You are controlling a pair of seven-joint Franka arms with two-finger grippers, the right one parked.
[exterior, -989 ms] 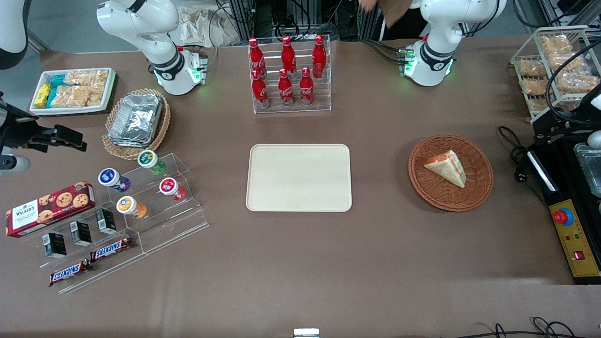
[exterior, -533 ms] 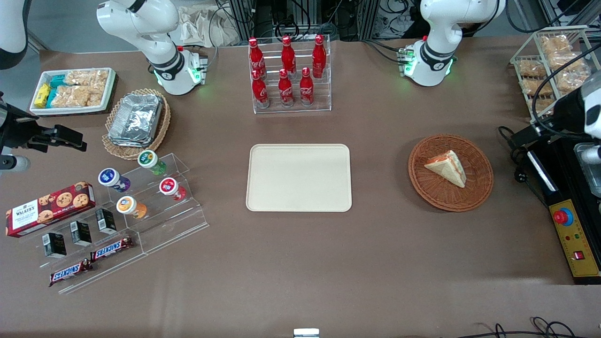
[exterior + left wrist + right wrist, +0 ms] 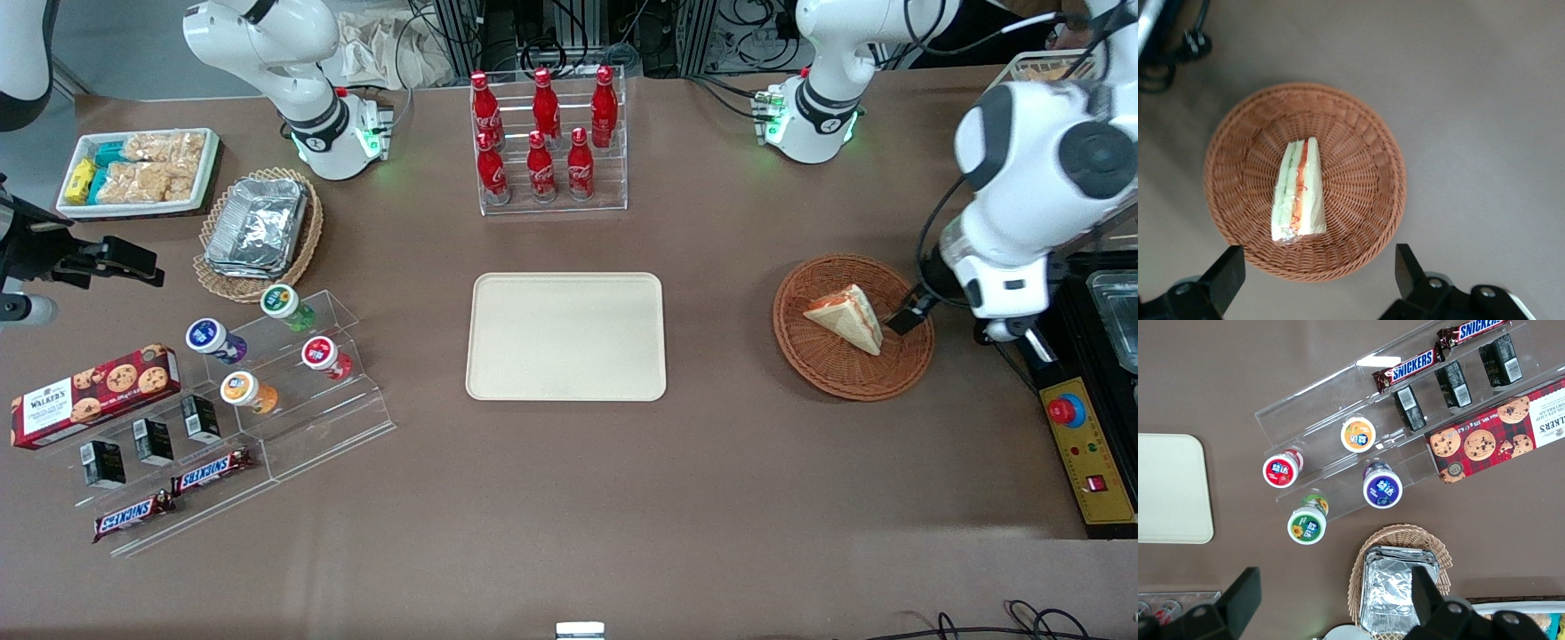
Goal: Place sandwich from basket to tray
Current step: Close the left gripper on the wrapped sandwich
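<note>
The sandwich point(image 3: 846, 317), a white-bread wedge with red and green filling, lies in the round reddish-brown basket point(image 3: 836, 373). My left gripper point(image 3: 942, 324) hangs above the basket's rim on the working arm's side, apart from the sandwich. In the left wrist view the gripper point(image 3: 1317, 277) is open wide, its black fingers point(image 3: 1225, 277) straddling the basket point(image 3: 1358, 180) edge, with the sandwich point(image 3: 1298, 190) a little way off and nothing between them. The cream tray point(image 3: 566, 336) lies bare at mid-table, toward the parked arm from the basket.
A clear rack of red bottles point(image 3: 547, 142) stands farther from the front camera than the tray. A black-and-yellow control box point(image 3: 1080, 436) and a cable point(image 3: 973, 293) lie beside the basket at the working arm's end. A wire snack rack point(image 3: 1040, 116) stands there too.
The left arm has swung in from the working arm's end of the table, and its gripper now hangs over the basket's rim. Sandwich, basket and tray have not moved.
</note>
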